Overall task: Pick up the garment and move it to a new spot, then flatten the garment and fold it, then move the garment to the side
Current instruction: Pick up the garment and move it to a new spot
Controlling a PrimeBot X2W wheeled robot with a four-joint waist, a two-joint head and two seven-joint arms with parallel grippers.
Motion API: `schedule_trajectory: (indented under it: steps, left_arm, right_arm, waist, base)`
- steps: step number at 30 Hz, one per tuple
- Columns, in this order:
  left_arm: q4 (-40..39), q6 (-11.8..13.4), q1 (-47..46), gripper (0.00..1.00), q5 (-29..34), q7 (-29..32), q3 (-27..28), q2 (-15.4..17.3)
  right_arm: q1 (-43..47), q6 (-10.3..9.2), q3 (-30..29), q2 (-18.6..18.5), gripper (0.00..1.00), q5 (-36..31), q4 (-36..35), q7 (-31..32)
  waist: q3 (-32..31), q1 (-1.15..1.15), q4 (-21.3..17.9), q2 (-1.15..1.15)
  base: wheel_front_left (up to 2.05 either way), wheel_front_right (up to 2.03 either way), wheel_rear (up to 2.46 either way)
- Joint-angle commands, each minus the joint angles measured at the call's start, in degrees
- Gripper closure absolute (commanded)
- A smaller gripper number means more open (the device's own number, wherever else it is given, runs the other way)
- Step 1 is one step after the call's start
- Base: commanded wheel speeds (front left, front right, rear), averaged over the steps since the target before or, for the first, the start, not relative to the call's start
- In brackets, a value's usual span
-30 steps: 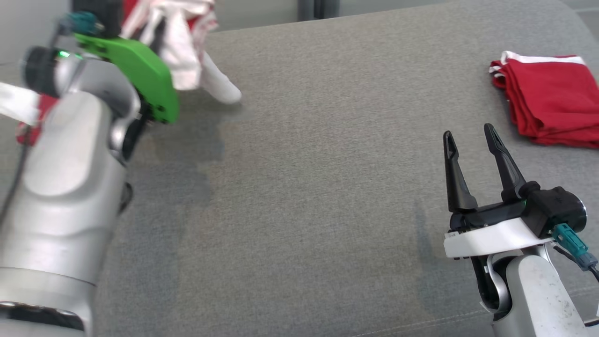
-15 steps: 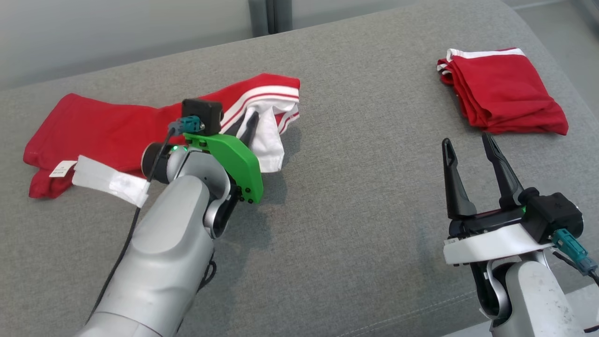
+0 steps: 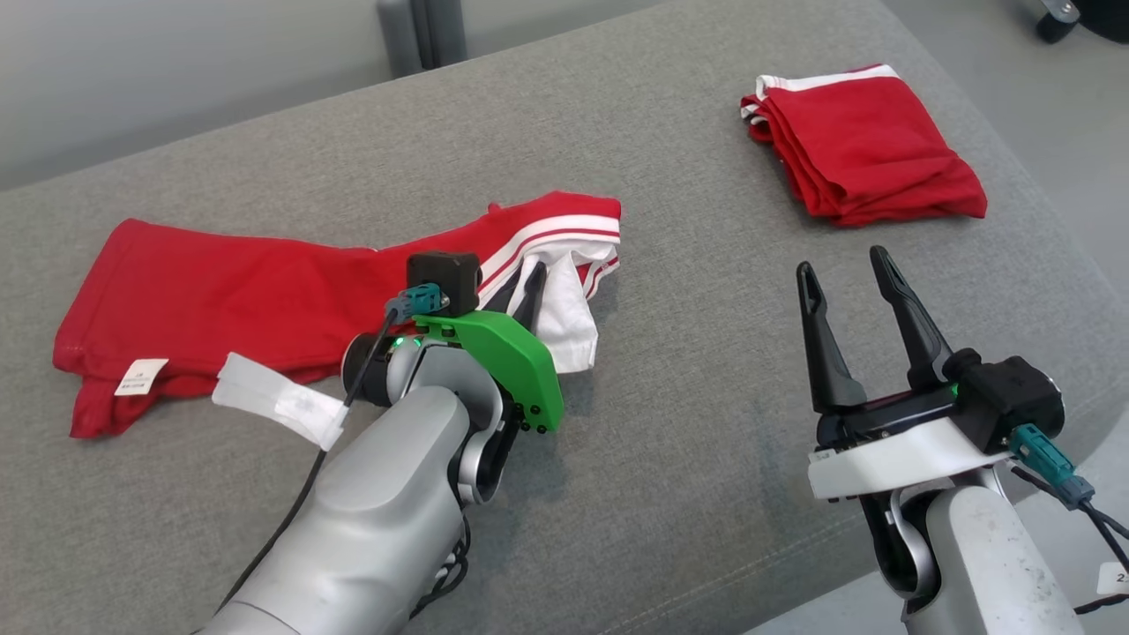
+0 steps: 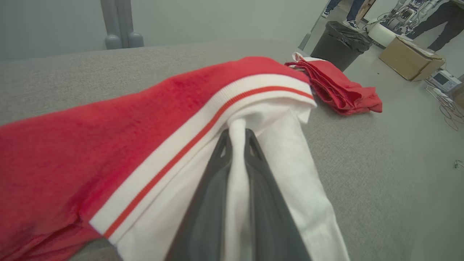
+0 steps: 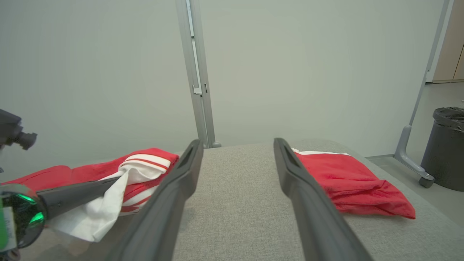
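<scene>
We log a grey fabric couch (image 3: pixel 706 370) across the foreground, with a stitched seam along its front edge. Behind the couch we see a plain pale wall (image 5: pixel 108 72) and a grey metal post (image 5: pixel 195 79) running up it. Right of the couch, smooth grey floor (image 3: pixel 1014 70). Past the couch's right end we count a black lined bin (image 4: pixel 340 40), a cardboard box (image 4: pixel 409 58), loose cables (image 4: pixel 449 112), a slanted frame leg (image 5: pixel 411 152) on a caster. A person's legs (image 4: pixel 440 25) stand beyond the box. Even light, soft shadows.
</scene>
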Motion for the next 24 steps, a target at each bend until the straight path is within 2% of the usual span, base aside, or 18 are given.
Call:
schedule_trajectory:
  steps: [1,5,7,8,17,24]
  left_arm:
    - [0.4,0.4,-0.6,1.00,-0.6,-0.5,-0.7,0.2]
    - [2.4,2.4,-1.3,1.00,-4.1,-2.3,-4.7,0.2]
    - [3.0,2.8,-1.3,0.44,-6.2,-3.2,-6.3,0.1]
    - [3.2,2.9,-1.2,0.01,-7.2,-3.6,-7.0,0.1]
    - [2.7,3.3,-2.7,0.00,-13.8,-6.4,-12.7,0.2]
    - [2.9,2.6,-4.4,0.00,-11.9,-7.5,-12.6,0.2]
  right_arm:
    - [-0.5,0.00,0.0,-0.2,0.00,0.3,0.2,-0.2]
    - [-1.3,-0.01,0.5,-0.2,0.00,0.5,0.7,-0.2]
    - [-1.3,-0.01,0.6,-0.2,0.00,0.7,0.9,-0.2]
    - [-1.3,0.00,0.6,-0.2,0.00,0.7,1.0,-0.2]
    - [-0.5,0.00,-0.1,-0.2,0.00,0.6,1.9,-0.2]
    - [1.4,0.00,-1.2,-0.2,0.00,0.5,3.2,-0.2]
  waist:
    - [1.0,0.00,-1.3,0.00]
    - [1.7,0.00,-2.6,0.00]
    - [1.9,0.00,-3.0,0.00]
    - [1.9,0.00,-3.1,0.00]
    - [1.1,0.00,-2.1,0.00]
    - [-0.7,0.00,1.0,0.00]
  base:
    - [0.00,0.00,0.00]
    - [0.00,0.00,0.00]
    - [0.00,0.00,0.00]
    - [0.00,0.00,0.00]
    - [0.00,0.00,0.00]
    - [0.00,0.00,0.00]
